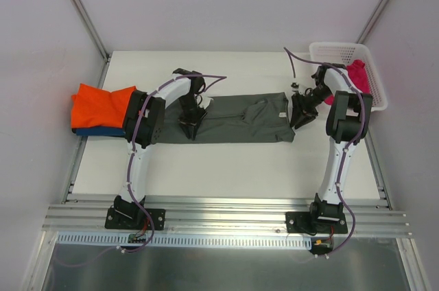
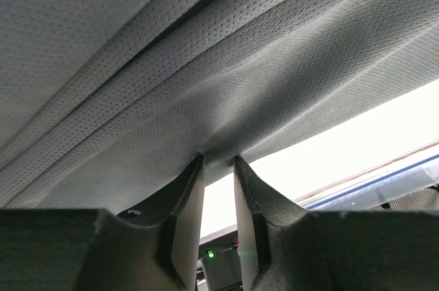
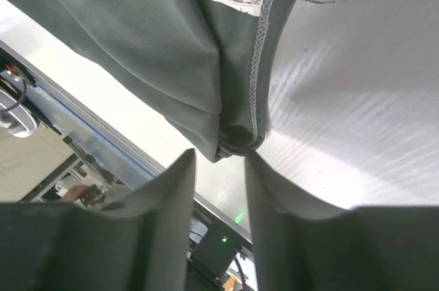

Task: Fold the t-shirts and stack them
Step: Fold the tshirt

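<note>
Dark grey t-shirt [image 2: 206, 64] puckers between the left gripper's [image 2: 218, 157] pinching tips; the right gripper [image 3: 219, 155] stands parted, hem apparently unheld at its tips. The shirt lies as a long folded band between them. Pinch both ends evenly, lift together, keep it taut.

The dark grey shirt [image 1: 240, 119] lies in the middle of the frame. It is folded into a long flat strip that runs left to right on the surface [image 1: 226, 167]. At the left edge, a folded orange shirt [image 1: 99, 104] sits on top of a blue shirt [image 1: 96, 131]. The pink shirt [image 1: 358, 73] lies bunched up in the white basket [image 1: 336, 46] at the upper right.
</note>
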`<act>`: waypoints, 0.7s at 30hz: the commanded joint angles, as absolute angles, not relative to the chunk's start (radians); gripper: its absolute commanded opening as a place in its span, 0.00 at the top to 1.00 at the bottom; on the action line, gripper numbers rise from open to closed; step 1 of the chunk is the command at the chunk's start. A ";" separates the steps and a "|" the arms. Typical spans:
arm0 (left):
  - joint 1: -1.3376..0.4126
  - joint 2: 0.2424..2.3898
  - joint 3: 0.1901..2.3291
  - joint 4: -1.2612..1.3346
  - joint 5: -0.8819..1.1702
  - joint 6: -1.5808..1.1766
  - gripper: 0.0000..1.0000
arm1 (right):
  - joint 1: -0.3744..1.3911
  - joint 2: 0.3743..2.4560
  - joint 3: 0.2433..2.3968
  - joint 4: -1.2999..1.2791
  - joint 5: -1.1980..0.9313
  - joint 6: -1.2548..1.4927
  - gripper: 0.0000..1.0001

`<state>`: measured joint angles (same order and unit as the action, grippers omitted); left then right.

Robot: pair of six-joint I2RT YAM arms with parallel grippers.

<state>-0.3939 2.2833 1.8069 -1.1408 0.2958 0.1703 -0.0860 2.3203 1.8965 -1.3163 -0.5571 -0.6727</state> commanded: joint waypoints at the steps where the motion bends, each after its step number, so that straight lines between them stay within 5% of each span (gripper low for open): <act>1: -0.407 2.237 1.861 -1.137 0.273 0.195 0.76 | -0.078 2.249 1.931 -1.379 -0.532 -0.669 0.60; 2: -0.407 2.229 1.882 -1.138 0.267 0.198 0.73 | -0.078 2.237 1.933 -1.376 -0.526 -0.666 0.57; 5: -0.407 2.185 1.931 -1.138 0.239 0.216 0.48 | -0.078 2.163 1.948 -1.364 -0.522 -0.654 0.57; 6: -0.407 2.174 1.942 -1.137 0.232 0.222 0.32 | -0.077 2.148 1.965 -1.359 -0.528 -0.646 0.56; 10: -0.397 2.111 2.009 -1.137 0.238 0.244 0.05 | -0.055 2.122 2.032 -1.359 -0.615 -0.597 0.57; 21: -0.305 2.213 2.131 -1.147 0.195 0.232 0.03 | 0.161 2.229 2.154 -1.197 -0.572 -0.442 0.50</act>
